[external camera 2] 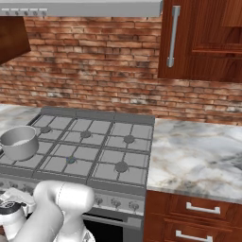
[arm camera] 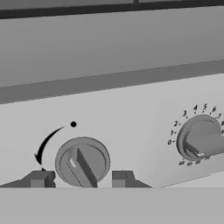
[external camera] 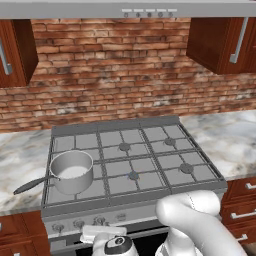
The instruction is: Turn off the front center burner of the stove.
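The stove (external camera: 165, 192) is a wide grey steel range with grid grates. Its front center burner (external camera: 133, 175) (external camera 2: 71, 159) is a small round cap with a faint blue glow. My gripper (arm camera: 82, 179) is low at the stove's front panel (external camera: 102, 229). It is open, and a round grey knob (arm camera: 82, 162) sits between its two dark fingertips (arm camera: 41, 179). A thin gap shows on each side of the knob. The knob's ridge is tilted, and a curved black arrow and a dot are printed beside it.
A steel saucepan (external camera: 72, 171) (external camera 2: 19, 142) with a long handle stands on the front left grate. A second knob (arm camera: 201, 140) with a numbered dial sits to the right on the panel. Marble counters (external camera 2: 198, 151) flank the stove, with wooden drawers (external camera 2: 198, 210) below.
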